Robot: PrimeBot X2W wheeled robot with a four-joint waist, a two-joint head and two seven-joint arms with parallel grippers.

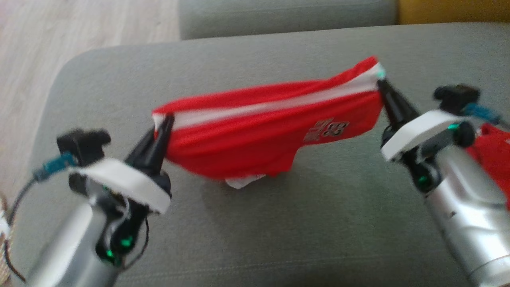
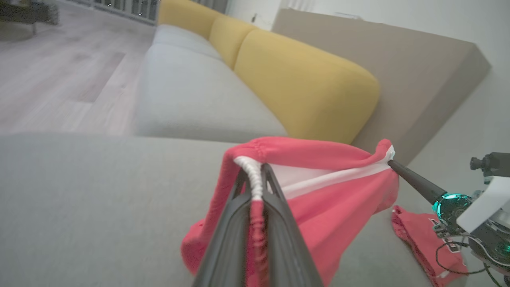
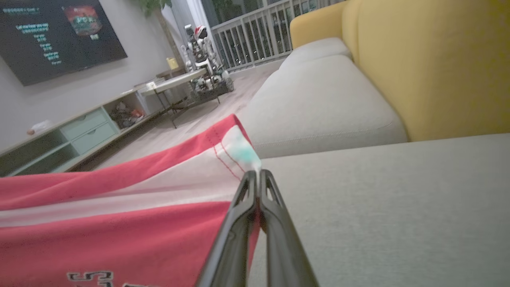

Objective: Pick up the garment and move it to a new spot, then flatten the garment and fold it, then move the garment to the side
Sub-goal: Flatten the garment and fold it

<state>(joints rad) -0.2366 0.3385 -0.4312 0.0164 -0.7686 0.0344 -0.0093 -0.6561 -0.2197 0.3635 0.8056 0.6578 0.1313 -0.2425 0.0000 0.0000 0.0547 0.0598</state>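
The garment (image 1: 263,135) is a pair of red shorts with a white side stripe and dark lettering, hanging stretched above the grey cushion (image 1: 318,223). My left gripper (image 1: 166,119) is shut on its elastic waistband end (image 2: 255,179). At the other end, my right gripper (image 1: 380,82) is shut on the hem corner (image 3: 243,153). The cloth sags between the two, and its lowest fold hangs clear of the cushion. In the left wrist view the right gripper (image 2: 392,162) pinches the far corner.
A second red garment (image 1: 494,155) lies on the cushion behind my right forearm, also seen as red cloth (image 2: 422,239). Yellow back cushions (image 2: 303,79) and a second grey seat (image 3: 322,103) lie beyond. Wooden floor (image 1: 59,40) borders the cushion's left edge.
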